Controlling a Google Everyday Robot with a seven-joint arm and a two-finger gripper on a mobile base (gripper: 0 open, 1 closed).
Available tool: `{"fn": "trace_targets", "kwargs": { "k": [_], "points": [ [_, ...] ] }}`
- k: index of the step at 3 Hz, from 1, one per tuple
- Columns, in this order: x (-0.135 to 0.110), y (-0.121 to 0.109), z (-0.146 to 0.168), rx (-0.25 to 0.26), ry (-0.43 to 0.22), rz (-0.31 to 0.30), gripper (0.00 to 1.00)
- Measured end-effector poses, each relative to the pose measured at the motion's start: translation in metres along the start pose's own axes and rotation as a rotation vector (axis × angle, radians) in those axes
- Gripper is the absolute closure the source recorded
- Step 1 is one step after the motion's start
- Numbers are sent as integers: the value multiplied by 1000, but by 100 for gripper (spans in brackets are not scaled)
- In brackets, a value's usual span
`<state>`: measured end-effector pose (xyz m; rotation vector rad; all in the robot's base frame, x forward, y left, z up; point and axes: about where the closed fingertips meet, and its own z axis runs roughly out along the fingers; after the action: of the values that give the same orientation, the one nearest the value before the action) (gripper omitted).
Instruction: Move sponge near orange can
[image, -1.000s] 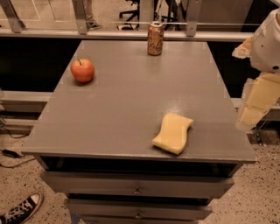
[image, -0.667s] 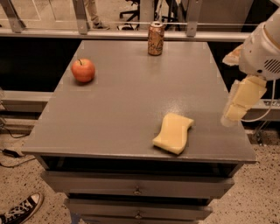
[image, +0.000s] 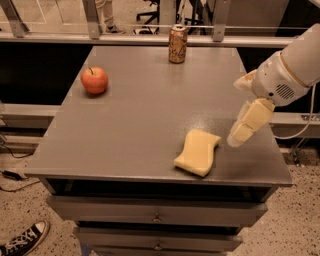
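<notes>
Nearest me, the sponge (image: 197, 152) lies flat by the tabletop's (image: 135, 125) front edge, untouched. Just to its right hangs the gripper (image: 237, 138), holding nothing and angled down, likely lining up a grab; it is wide open. Farther left, an apple (image: 94, 80). At the far edge stands the orange can (image: 177, 44), well apart.

I see my gripper (image: 240, 136) hanging just right of the sponge (image: 198, 152), not touching it, near the table's (image: 135, 120) front right corner. The orange can (image: 177, 44) stands upright at the far edge, and the apple (image: 94, 80) sits on the far left.
</notes>
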<state>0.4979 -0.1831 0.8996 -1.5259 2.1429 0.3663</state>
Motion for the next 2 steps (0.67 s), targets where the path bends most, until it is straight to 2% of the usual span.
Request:
{"fn": "trace_targets", "kwargs": {
  "k": [2],
  "points": [
    [5,26,53,-113,-72,45,0]
  ]
}}
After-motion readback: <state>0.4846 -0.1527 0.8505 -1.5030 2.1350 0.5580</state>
